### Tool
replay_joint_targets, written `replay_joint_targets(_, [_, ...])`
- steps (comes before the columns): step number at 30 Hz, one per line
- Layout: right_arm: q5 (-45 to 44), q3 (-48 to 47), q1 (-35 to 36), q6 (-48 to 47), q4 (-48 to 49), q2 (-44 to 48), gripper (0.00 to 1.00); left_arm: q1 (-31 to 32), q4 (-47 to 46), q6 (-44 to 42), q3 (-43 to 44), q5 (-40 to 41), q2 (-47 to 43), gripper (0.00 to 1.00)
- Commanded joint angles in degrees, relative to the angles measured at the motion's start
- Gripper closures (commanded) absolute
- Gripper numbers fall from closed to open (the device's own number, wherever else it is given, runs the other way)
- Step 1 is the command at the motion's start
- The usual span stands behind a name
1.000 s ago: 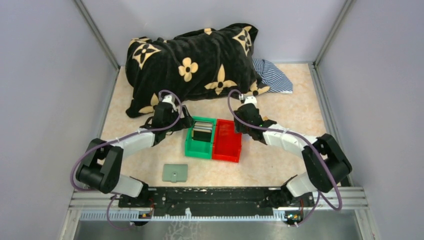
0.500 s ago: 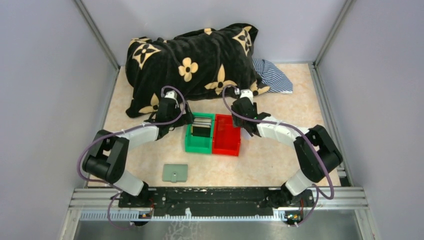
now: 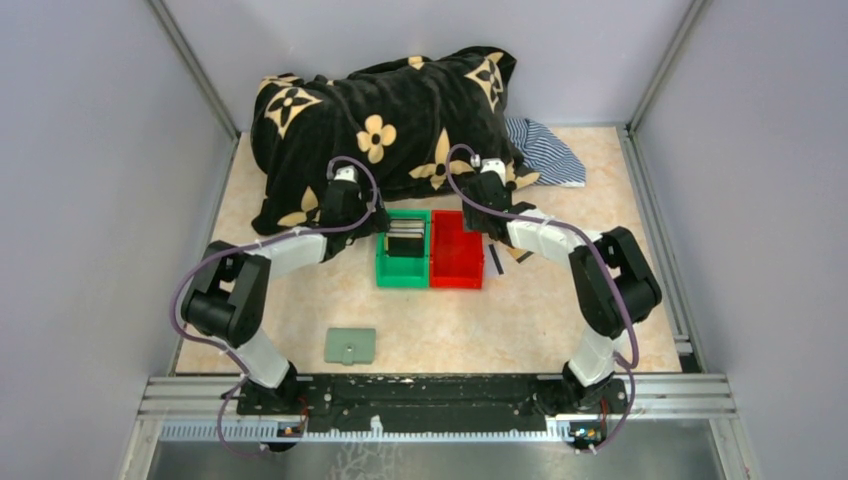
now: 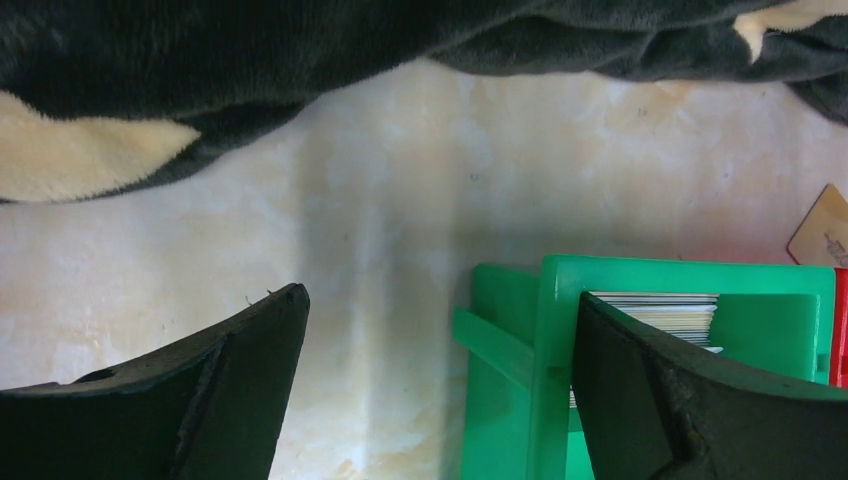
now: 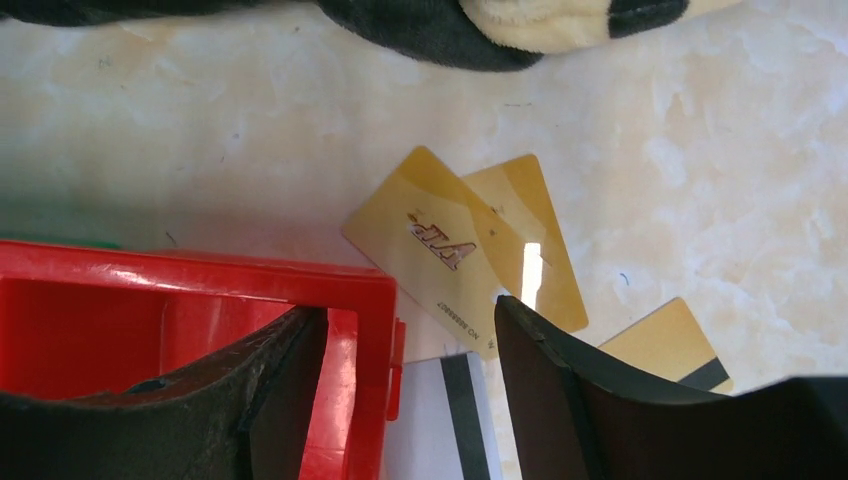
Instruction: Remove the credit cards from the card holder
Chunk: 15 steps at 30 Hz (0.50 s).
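Open less widely than the left tool (image 4: 437, 295), the right tool (image 5: 410, 306) is straddling the red bin (image 5: 150, 280) wall, risking clamping plastic rather than the credit cards (image 5: 440, 240) lying just outside it.

The black flowered blanket (image 3: 385, 120) is walling off 12 o'clock, just beyond the green bin (image 3: 403, 276) and red bin (image 3: 455, 279). Bare tabletop (image 3: 520, 325) is lying open at 4 o'clock, the card holder (image 3: 350, 345) at 7.
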State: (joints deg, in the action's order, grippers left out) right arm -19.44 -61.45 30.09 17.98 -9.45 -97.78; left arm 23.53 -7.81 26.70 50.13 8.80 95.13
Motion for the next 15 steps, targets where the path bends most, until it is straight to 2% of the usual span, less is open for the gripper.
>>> replay_joint_targets(1, [-0.7, -5.1, -0.3, -1.1, 1.2, -2.0, 0.37, -0.2, 0.2, -0.4, 4.5, 1.9, 2.1, 0.01])
replay_joint_targets(5, [-1.0, -5.6, -0.3, -1.6, 1.2, -1.5, 0.37, -0.2, 0.3, -0.4, 5.9, 1.2, 1.8, 0.01])
replay_joint_targets(15, [2.3, -1.5, -0.3, -2.5, 0.8, 8.0, 0.26, -0.2, 2.5, 0.5, 2.7, -0.2, -5.2, 0.01])
